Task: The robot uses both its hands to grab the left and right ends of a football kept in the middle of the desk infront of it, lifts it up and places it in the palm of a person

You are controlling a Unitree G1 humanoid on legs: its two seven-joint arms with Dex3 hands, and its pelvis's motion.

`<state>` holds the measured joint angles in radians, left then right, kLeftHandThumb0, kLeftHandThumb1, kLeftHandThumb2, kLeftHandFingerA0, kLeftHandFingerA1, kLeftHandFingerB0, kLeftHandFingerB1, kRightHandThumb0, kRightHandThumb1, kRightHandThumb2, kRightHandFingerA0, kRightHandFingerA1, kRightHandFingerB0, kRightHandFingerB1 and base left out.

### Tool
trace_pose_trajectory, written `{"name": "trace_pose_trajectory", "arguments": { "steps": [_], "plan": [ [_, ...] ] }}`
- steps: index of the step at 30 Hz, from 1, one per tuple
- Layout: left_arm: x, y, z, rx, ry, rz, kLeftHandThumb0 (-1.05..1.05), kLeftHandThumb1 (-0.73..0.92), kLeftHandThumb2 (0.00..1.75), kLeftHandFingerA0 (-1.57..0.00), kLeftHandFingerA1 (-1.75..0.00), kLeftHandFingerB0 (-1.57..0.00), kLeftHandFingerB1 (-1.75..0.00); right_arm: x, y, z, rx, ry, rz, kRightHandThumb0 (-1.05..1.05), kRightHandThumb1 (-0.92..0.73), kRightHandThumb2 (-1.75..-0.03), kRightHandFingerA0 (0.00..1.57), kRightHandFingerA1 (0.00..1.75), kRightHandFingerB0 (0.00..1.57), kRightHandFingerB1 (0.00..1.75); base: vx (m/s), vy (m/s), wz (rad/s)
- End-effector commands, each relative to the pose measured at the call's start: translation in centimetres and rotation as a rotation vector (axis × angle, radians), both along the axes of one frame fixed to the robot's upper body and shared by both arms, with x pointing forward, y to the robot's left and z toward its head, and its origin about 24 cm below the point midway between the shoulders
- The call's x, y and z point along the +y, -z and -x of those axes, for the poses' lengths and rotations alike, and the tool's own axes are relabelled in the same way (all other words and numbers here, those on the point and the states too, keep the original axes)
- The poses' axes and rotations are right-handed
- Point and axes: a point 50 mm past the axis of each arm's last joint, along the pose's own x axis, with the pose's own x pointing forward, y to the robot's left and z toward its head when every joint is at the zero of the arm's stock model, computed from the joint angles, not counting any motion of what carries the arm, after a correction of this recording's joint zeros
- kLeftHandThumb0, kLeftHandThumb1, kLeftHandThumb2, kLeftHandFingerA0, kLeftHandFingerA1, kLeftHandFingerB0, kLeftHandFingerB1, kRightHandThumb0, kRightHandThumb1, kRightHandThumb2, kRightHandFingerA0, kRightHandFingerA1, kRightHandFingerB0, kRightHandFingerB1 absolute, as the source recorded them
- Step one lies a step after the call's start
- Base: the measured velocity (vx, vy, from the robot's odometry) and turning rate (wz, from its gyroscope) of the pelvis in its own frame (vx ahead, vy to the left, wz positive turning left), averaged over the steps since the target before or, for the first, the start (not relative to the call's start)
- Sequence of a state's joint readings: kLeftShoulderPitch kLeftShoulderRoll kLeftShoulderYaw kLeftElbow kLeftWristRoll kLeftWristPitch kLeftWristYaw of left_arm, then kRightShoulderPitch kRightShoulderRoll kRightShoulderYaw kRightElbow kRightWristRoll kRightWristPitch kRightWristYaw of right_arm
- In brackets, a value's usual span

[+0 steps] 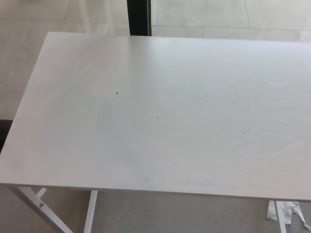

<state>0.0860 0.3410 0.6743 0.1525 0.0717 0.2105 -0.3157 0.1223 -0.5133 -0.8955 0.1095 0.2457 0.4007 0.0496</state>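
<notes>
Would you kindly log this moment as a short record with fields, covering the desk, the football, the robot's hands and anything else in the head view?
desk: white top fills most of the view, with a few tiny dark specks
desk legs: white frame visible below the near edge
football: not in view
person: not in view
left hand: not in view
right hand: not in view
floor: pale tiles beyond the far edge
dark post: upright behind the far edge
scraps: white paper bits on the floor at lower right
</notes>
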Motion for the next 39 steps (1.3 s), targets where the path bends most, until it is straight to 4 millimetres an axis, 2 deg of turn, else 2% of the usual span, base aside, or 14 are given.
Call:
{"name": "trace_pose_trajectory", "arguments": {
  "steps": [1, 4, 5, 6, 10, 12, 15, 18, 19, 22, 27, 32, 37, 39],
  "plan": [
    [3.8, -1.6, 21.7, -0.355, -0.467, 0.008, -0.68, 0.8, 0.64, -0.45, -0.72, -0.28, -0.47, -3.0, -1.0, 18.4, -0.578, 0.774, 0.097, -0.74, -0.65, -0.94, 0.57, 1.05, 0.02, 0.2, 0.0, 0.0, 0.0],
    [3.7, -0.1, 20.8, -0.293, -0.529, 0.083, -0.67, 0.8, 0.64, -0.39, -0.75, -0.22, -0.46, -4.0, 1.4, 17.8, -0.585, 0.852, -0.051, -0.37, -0.56, -1.09, 1.23, 1.28, 0.0, 0.54, 0.0, 0.0, 0.0],
    [4.2, 0.5, 19.1, -0.241, -0.56, 0.145, -0.67, 0.81, 0.64, -0.34, -0.73, -0.18, -0.41, -4.4, 2.0, 16.8, -0.529, 0.886, -0.101, -0.62, -0.82, -0.64, 0.61, 1.75, 0.14, 0.99, 0.0, 0.0, 0.0],
    [4.4, 0.7, 18.0, -0.206, -0.561, 0.166, -0.73, 0.67, 0.98, -0.31, -0.67, -0.13, -0.48, -4.7, 1.9, 15.9, -0.479, 0.88, -0.155, -0.65, -0.85, -0.64, 0.6, 1.73, 0.15, 0.66, 0.0, 0.0, 0.0],
    [4.5, 1.8, 14.6, -0.109, -0.539, 0.252, -0.69, 0.81, 0.64, -0.36, -0.68, -0.19, -0.38, -5.7, 1.5, 12.6, -0.495, 0.916, -0.252, -0.56, -0.7, -0.93, 0.2, 0.7, 0.12, 0.59, 0.0, 0.0, 0.0],
    [4.1, 4.0, 13.5, -0.021, -0.499, 0.29, -0.69, 0.63, 0.97, -0.38, -0.67, -0.19, -0.48, -5.8, 2.0, 11.3, -0.423, 0.859, -0.258, -0.49, -0.84, -0.75, 0.02, 0.12, 0.04, 0.17, 0.0, 0.0, 0.0],
    [1.5, 8.6, 14.6, 0.194, -0.46, 0.377, -0.76, 0.66, 0.99, -0.41, -0.67, -0.14, -0.48, -5.7, 5.9, 11.9, -0.307, 0.85, -0.361, -0.58, -0.82, -0.91, 0.0, 0.0, 0.0, 0.0, 0.0, 0.0, 0.0],
    [-0.5, 10.5, 15.8, 0.482, -0.33, 0.383, -0.77, 0.85, 0.66, -0.82, -0.75, -0.24, -0.48, -5.3, 7.9, 12.7, -0.262, 0.866, -0.388, -0.53, -0.87, -0.66, 0.07, 0.78, 0.0, 0.11, 0.0, 0.0, 0.0],
    [-0.6, 11.5, 17.2, 0.52, -0.329, 0.451, -0.74, 0.81, 0.64, -0.46, -0.74, -0.23, -0.46, -5.0, 8.7, 13.6, -0.226, 0.819, -0.4, -0.52, -0.82, -0.64, 0.31, 1.01, 0.04, 0.27, 0.0, 0.0, 0.0],
    [-0.1, 11.4, 17.9, 0.467, -0.416, 0.525, -0.77, 0.85, 0.65, -0.38, -0.76, -0.19, -0.48, -4.6, 9.8, 13.8, -0.199, 0.746, -0.428, -0.42, -0.53, -1.0, 0.4, 0.75, 0.0, 0.45, 0.0, 0.0, 0.0],
    [0.7, 11.6, 17.8, 0.362, -0.471, 0.591, -0.76, 0.82, 0.64, -0.45, -0.7, -0.25, -0.42, -4.5, 9.9, 13.7, -0.129, 0.609, -0.389, -0.57, -0.76, -0.62, 0.15, 0.51, 0.06, 0.26, 0.0, 0.0, 0.0],
    [0.2, 11.3, 17.0, 0.39, -0.328, 0.532, -0.77, 0.81, 0.64, -0.64, -0.56, -0.33, -0.4, -4.4, 9.1, 12.4, -0.064, 0.424, -0.317, -0.35, -0.48, -1.03, 0.03, 0.52, 0.0, 0.49, 0.0, 0.0, 0.0],
    [-0.5, 11.2, 16.8, 0.332, -0.338, 0.541, -0.76, 0.82, 0.65, -0.64, -0.54, -0.36, -0.39, -5.9, 6.0, 10.4, -0.142, 0.484, -0.313, -0.61, -0.72, -0.63, 0.22, 0.52, 0.1, 0.19, 0.0, 0.0, 0.0],
    [-0.8, 10.9, 16.2, 0.274, -0.363, 0.55, -0.81, 0.67, 1.04, -0.62, -0.66, -0.29, -0.52, -6.3, 4.3, 9.5, -0.19, 0.561, -0.384, -0.6, -0.6, -0.87, 0.3, 0.66, 0.04, 0.36, 0.0, 0.0, 0.0]
  ]
}}
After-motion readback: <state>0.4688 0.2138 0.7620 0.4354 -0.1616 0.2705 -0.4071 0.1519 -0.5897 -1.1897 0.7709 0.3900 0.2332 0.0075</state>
